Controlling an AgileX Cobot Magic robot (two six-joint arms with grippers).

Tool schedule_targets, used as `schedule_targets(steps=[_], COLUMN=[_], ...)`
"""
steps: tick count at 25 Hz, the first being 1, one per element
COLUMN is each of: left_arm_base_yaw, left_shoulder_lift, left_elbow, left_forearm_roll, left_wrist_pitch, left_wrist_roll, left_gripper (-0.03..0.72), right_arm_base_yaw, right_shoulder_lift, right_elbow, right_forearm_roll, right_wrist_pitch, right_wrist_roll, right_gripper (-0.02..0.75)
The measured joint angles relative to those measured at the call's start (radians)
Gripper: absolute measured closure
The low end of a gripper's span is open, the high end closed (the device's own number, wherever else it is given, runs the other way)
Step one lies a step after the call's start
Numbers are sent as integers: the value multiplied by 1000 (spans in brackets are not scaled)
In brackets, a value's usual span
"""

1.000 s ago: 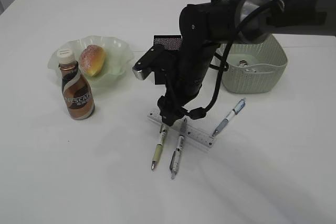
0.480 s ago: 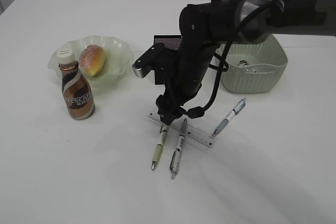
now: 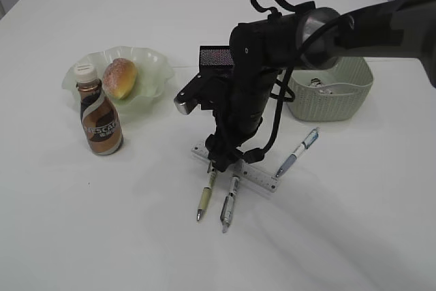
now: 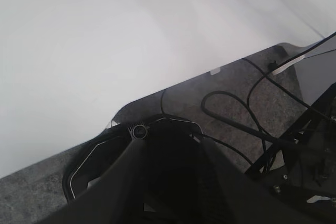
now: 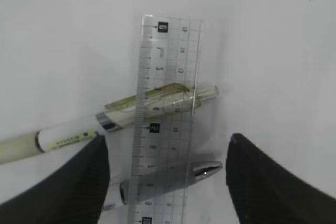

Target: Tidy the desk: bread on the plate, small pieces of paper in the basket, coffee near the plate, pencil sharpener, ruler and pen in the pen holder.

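the exterior view looks down at a slant from the near side across the white table toward its far edge. the right wrist view faces straight down, close over the clear ruler and two pens, which the exterior view also shows mid-table. the left wrist view sits high over the near table edge, facing the white table top, floor and cables.

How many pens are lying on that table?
3. A green-tipped pen and a grey pen lie side by side under the ruler, below the right gripper. A blue pen lies near the basket. The arm may hide others.
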Motion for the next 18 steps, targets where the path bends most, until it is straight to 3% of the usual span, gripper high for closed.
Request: schedule_targets(steps=[18], left_arm_base_yaw=[0], left_shoulder_lift=[0], left_elbow=[0], left_forearm_roll=[-1], left_wrist_pitch=[0], left_wrist_roll=[0], left_gripper=[442], right_arm_base_yaw=[0], right_shoulder_lift=[26], right_elbow=[-1], right_forearm_roll=[-21], right_wrist_pitch=[-2], right_wrist_roll=[0], right_gripper=[195])
